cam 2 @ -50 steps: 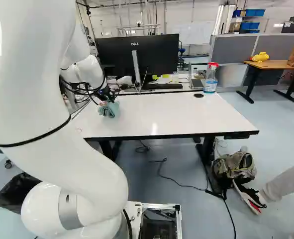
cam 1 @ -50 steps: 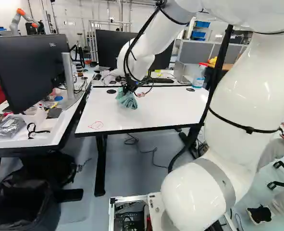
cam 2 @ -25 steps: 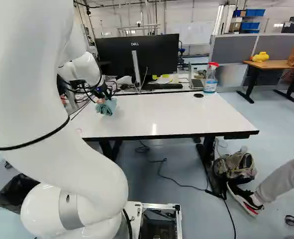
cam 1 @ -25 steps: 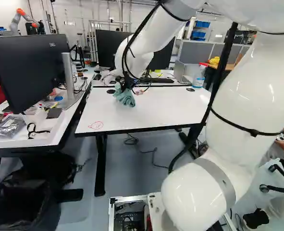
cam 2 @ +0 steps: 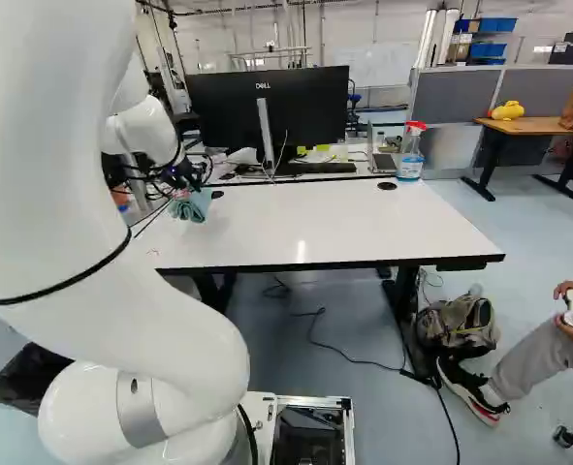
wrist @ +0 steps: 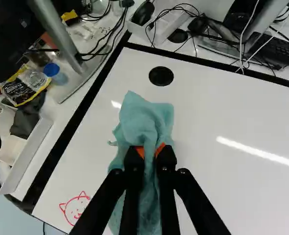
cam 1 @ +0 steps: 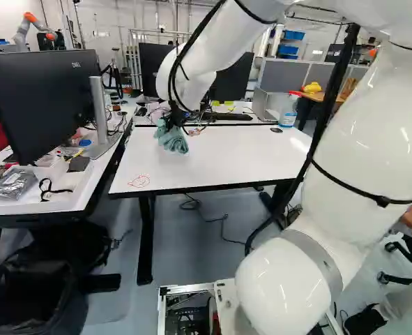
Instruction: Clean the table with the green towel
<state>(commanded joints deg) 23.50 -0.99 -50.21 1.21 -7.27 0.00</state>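
We see the claw [cam 1: 173,124] pinching the green towel [wrist: 143,121] between its orange pads [wrist: 160,148]. We find it over the white worktop [cam 1: 223,160], towards the left end in the left base view, near a dark round cap [wrist: 161,76].

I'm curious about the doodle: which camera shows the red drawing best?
The wrist view: there the red drawing is largest, with pointed ears and a face. The left base view shows it small; in the right base view the arm hides nearly all of it.
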